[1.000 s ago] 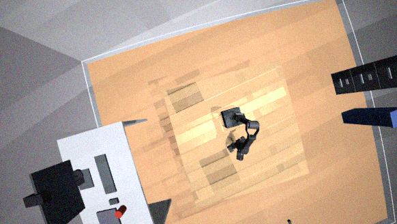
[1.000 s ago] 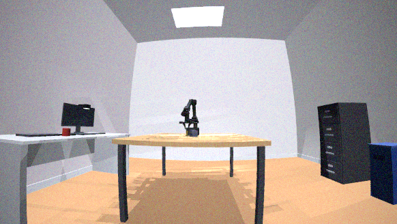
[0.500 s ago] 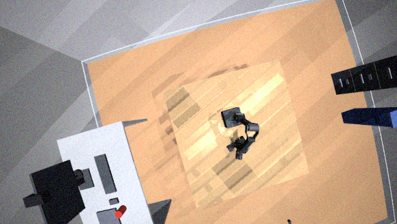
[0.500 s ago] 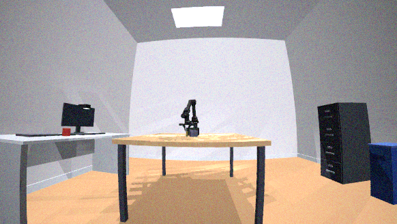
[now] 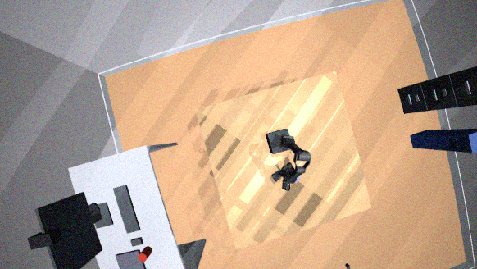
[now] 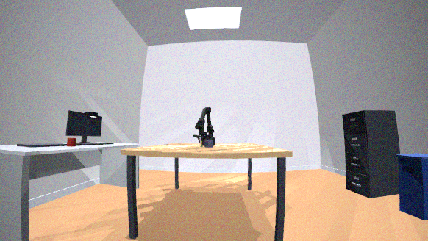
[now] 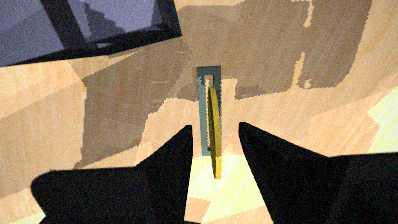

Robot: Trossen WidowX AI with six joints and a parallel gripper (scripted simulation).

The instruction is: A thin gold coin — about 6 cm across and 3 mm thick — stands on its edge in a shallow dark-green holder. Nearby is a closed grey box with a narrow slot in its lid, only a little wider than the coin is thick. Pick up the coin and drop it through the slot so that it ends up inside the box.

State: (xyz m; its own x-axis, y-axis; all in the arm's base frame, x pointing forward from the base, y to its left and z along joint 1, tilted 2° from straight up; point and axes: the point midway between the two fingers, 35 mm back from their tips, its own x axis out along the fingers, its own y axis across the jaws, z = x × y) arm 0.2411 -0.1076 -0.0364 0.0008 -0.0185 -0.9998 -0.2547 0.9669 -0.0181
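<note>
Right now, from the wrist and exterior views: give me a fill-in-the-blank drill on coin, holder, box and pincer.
1. The gold coin stands on its ____ in the dark-green holder.
2. The pincer is ____, with the coin seen in the gap between its fingers.
3. In the wrist view the grey box lies at the upper ____.
4. The arm works over a wooden ____.

Missing words: edge; open; left; table
</note>
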